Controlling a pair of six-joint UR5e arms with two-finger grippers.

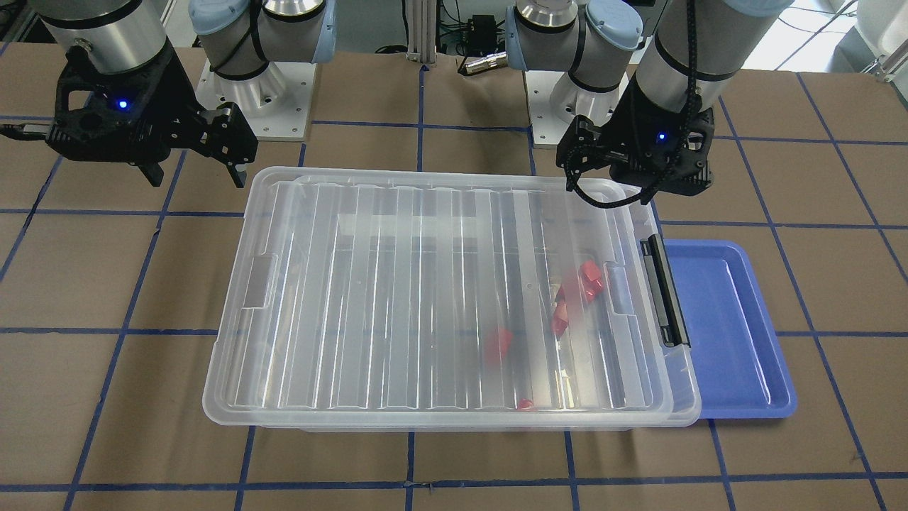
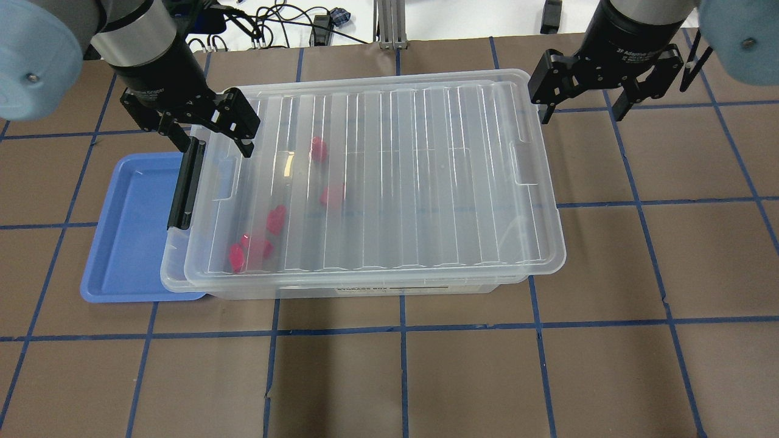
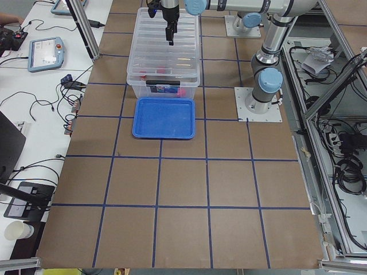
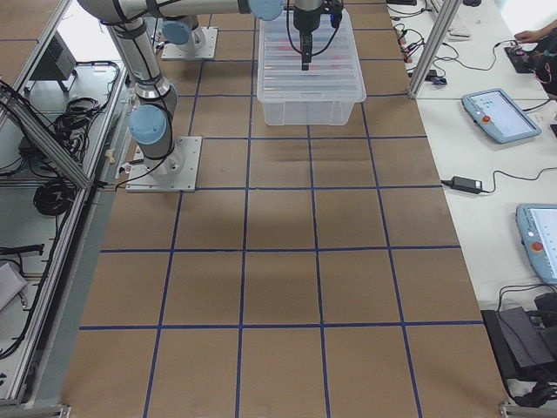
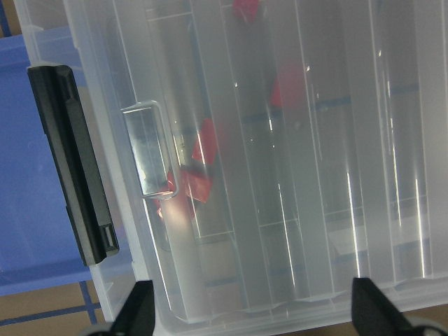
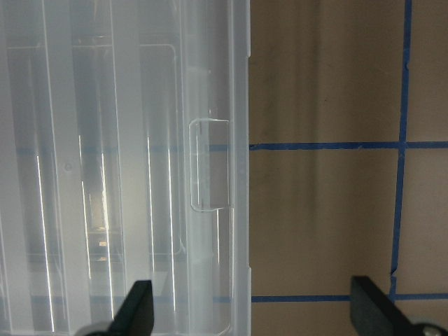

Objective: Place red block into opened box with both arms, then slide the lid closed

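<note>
Clear lid [image 2: 395, 182], striped with parallel ridges and catching white glints. Under it sits a cloudy translucent box [image 2: 243, 291] with a black bar [image 2: 184, 185]. Red blocks [image 2: 275, 219] show pinkish through the plastic. The tray [image 2: 131, 231] is solid blue. The counter [image 2: 462, 377] is brown, gridded with blue tape. Left gripper [image 2: 214, 148] and right gripper [image 2: 580, 117] are black, each with a blue light.

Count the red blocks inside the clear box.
5 red blocks, blurred under the lid: one farthest from the robot, one toward the middle, one nearer, two clustered at the near left corner. More may hide.
</note>
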